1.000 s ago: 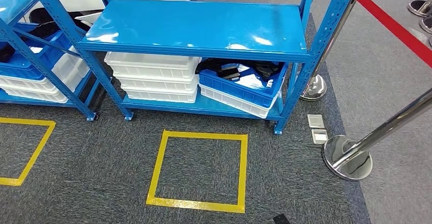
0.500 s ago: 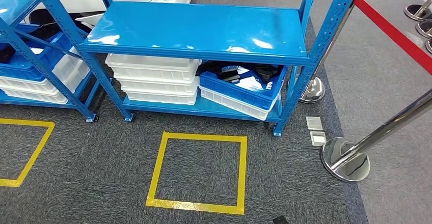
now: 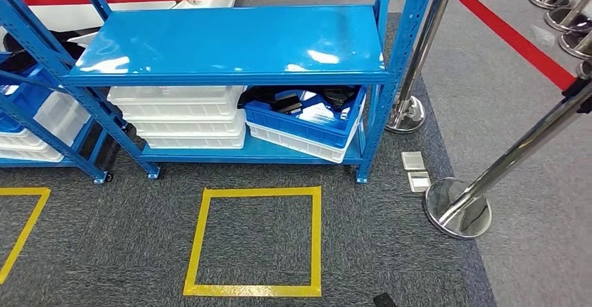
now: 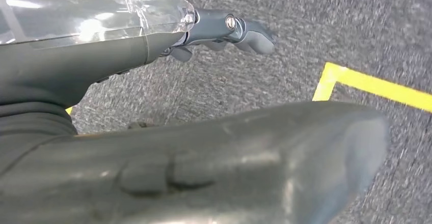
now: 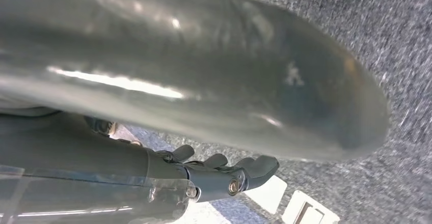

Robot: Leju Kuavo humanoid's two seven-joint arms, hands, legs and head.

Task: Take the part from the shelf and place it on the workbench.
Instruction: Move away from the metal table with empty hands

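Observation:
A blue shelf rack [image 3: 230, 42] stands ahead in the head view. On its bottom level a blue bin [image 3: 307, 127] sits tilted on a white one and holds dark parts [image 3: 286, 102] with some in clear bags. My left hand [image 4: 224, 28] hangs over the grey carpet, fingers loosely extended, holding nothing. My right hand [image 5: 224, 175] also hangs above the carpet with its fingers apart and nothing in them. Both hands are far from the shelf.
A stack of white bins [image 3: 185, 115] fills the rack's bottom left. A second blue rack [image 3: 28, 111] stands at the left. A yellow taped square [image 3: 251, 241] marks the carpet before the shelf. Chrome stanchions [image 3: 457, 206] with red belt [image 3: 509, 35] border the right, by floor plates [image 3: 415, 171].
The whole picture has shifted left and slightly down, so the camera has moved; the rack and bins keep their places relative to each other.

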